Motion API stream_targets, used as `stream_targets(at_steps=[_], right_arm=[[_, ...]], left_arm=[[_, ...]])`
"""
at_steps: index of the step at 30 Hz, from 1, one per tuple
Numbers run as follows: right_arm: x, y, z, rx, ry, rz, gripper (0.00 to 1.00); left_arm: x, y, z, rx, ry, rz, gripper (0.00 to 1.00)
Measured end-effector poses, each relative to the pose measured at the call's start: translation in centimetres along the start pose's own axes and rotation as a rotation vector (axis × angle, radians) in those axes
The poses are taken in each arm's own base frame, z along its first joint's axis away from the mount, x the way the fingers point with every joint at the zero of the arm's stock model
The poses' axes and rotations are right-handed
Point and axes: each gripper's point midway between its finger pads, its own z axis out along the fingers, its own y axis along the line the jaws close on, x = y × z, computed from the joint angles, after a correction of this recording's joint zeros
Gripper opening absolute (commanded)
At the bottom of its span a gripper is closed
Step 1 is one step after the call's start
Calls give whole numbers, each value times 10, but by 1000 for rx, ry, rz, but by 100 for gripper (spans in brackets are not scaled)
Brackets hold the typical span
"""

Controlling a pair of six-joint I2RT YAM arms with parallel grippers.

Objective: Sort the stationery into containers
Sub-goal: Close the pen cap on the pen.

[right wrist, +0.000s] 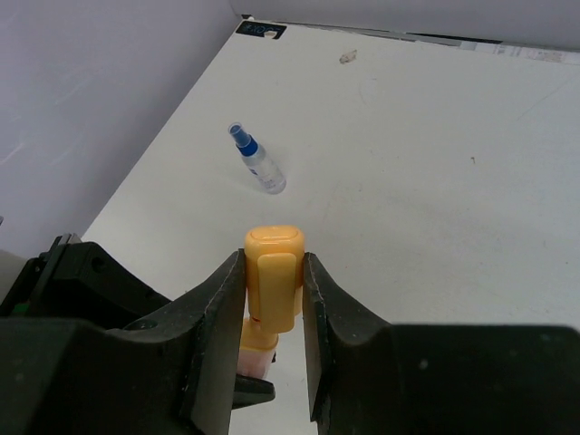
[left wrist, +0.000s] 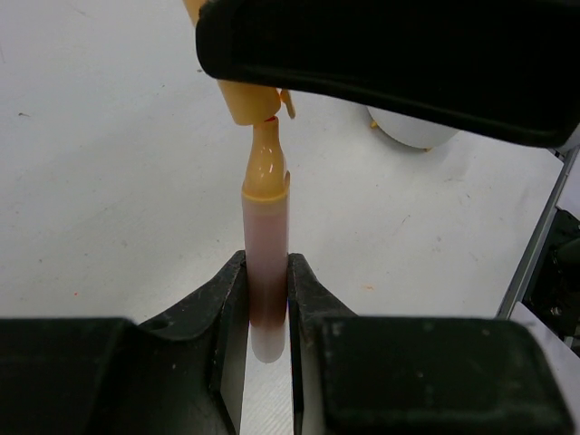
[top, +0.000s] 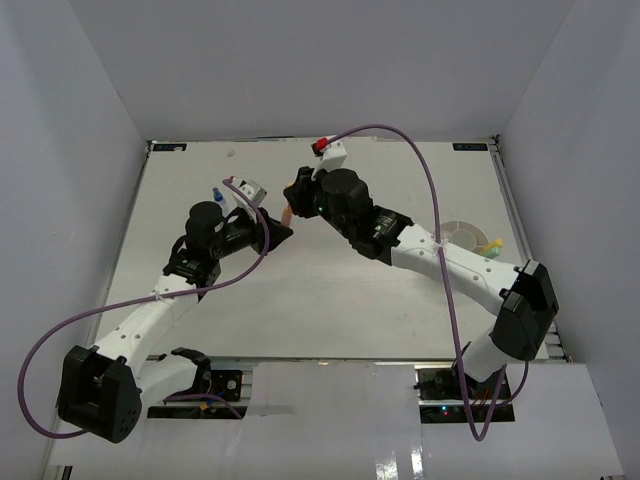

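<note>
Your left gripper [left wrist: 267, 304] is clamped on the pale barrel of the orange marker [left wrist: 265, 227]. It grips near the tail end, so most of the barrel sticks out ahead of the fingers. Your right gripper [right wrist: 273, 285] is closed on the marker's orange cap [right wrist: 275, 245], one finger pressed to each side. In the left wrist view the cap sits right at the tip of the orange nib section, which shows bare between barrel and cap. The two grippers meet nose to nose over the far middle of the table [top: 330, 310], with the marker between them. The blue-capped small bottle [right wrist: 257, 159] is on the table off to the left, apart from both grippers. The round white tub [top: 468, 237] stands well to the right, partly hidden by your right arm.
</note>
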Motion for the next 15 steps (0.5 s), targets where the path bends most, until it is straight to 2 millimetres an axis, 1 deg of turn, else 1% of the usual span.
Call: stream_targets(at_steps=[3,9,15], right_arm=[[-1,-1,1,8,-18,28,8],[-8,1,2,9,-46,56,8],[-5,4,2,0,-48,69,8]], left_arm=[[3,0,0,-1,3,-6,0],[2,1,0,-7,-1,-10,0],[0,1,0,-10,-8,-12,0]])
